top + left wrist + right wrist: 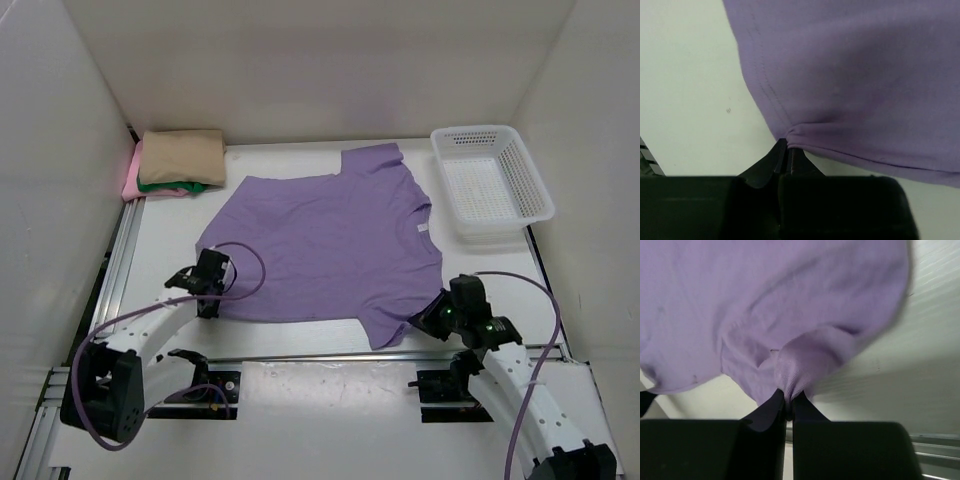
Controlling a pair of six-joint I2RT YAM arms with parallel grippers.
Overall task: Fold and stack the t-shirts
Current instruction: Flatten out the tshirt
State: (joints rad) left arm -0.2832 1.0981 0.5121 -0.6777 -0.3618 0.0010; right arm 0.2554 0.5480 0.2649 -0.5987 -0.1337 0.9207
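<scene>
Pinching the purple shirt (330,240) at two places, both your arms sit low at the near side of the table (160,240). The shirt lies spread flat across the middle, with its collar toward the right, its hem toward the left, one sleeve pointing to the far side and the other to the near side.

Your left gripper (787,150) is clamped on the hem at the near-left corner. The wrist view shows the cloth puckering into the closed tips, with the stitched hem line running off to the far side.

Your right gripper (788,400) is clenched on the near sleeve, close to the right edge of the shirt. A bunched fold of fabric rises from between its fingers, and the sleeve is lifted a little off the table there.

In the far-left corner you have a folded stack. The tan shirt (183,155) is on top, the green shirt (185,187) is under it, and the pink shirt (132,178) shows at the left edge. The basket (470,132) stands at the far right, just beside the purple shirt's collar end but apart from it.
</scene>
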